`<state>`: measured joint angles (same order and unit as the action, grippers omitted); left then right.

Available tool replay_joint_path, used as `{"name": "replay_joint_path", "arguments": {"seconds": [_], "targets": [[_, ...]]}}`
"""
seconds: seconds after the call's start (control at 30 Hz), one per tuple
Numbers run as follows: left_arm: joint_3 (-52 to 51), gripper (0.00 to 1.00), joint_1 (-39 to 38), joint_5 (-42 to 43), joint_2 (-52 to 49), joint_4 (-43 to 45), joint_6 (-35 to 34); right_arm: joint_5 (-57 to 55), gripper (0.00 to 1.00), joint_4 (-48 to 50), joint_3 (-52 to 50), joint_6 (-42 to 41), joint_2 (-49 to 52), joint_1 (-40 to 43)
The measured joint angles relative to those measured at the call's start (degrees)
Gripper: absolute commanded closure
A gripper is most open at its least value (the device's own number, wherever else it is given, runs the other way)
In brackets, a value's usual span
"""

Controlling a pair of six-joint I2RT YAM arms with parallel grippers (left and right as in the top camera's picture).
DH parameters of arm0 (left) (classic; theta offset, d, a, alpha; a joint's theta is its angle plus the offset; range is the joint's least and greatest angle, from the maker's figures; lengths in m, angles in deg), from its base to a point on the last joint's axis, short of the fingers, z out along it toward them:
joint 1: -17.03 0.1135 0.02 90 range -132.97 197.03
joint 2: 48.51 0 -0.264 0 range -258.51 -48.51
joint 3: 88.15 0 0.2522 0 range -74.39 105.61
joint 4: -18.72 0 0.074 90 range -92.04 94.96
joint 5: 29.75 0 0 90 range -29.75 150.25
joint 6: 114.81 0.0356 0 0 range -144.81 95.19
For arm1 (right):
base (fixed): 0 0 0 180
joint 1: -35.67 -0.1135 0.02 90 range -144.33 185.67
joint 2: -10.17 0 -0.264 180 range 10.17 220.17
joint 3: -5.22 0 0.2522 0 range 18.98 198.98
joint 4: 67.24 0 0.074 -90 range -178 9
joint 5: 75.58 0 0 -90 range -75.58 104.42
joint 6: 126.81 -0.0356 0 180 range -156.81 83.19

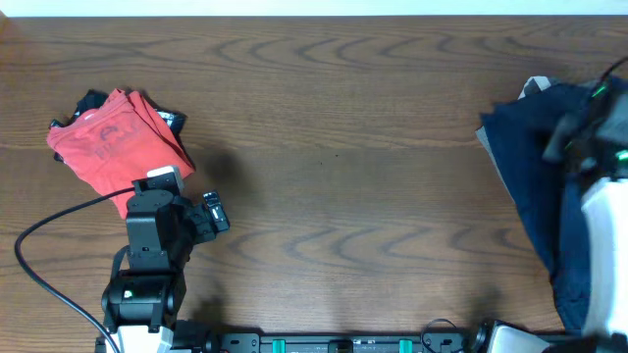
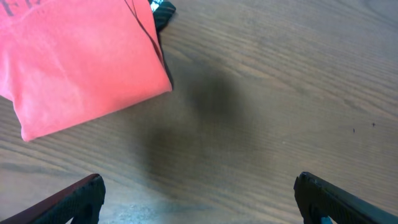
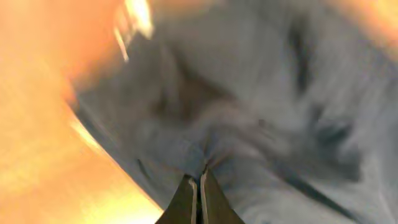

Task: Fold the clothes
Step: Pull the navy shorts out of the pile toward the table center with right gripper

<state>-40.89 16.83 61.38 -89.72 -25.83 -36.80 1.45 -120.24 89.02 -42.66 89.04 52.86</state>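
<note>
So: navy clothes [image 1: 535, 167] heaped at the right edge of the surface, rumpled, nothing folded yet. Right tool [image 3: 200, 180] is pressed together, pinching a pucker of that cloth. Wrist view is blurred, so grip depth unclear. Guess: gripped there to drag one garment toward centre for flattening.

Red tee [image 1: 113, 147] sits far left, folded flat w/ a dark bit [image 1: 172, 120] poking out underneath. Looks like the done stack, parked out of the way.

Left tool [image 2: 199, 186] is spread wide, holding nothing, hovering just near-right of the tee, prob waiting to take a corner.

Surface [image 1: 334, 147]: brown wood grain, matte. Room: only a pale strip at the far edge, can't tell more.
</note>
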Motion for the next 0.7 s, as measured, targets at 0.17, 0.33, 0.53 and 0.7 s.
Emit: {"name": "replay_joint_path", "arguments": {"seconds": [0.17, 0.33, 0.53, 0.7], "targets": [[0.02, 0.02, 0.0, -0.02, 0.0, 0.02, 0.0, 8.81, 0.99, -7.76, 17.35, 2.91, -2.36, -0.24], [0.02, 0.02, 0.0, 0.0, 0.0, 0.04, 0.0, 18.36, 0.99, -13.4, 23.32, 4.04, -2.67, -3.98], [0.02, 0.02, 0.0, 0.0, 0.0, 0.04, 0.0, 24.15, 0.99, -19.69, 21.94, 4.04, -0.7, -13.2], [0.02, 0.02, 0.0, -0.02, 0.0, 0.57, 0.0, 25.35, 0.99, -16.9, 16.04, 3.26, 3.17, -21.38]]}}
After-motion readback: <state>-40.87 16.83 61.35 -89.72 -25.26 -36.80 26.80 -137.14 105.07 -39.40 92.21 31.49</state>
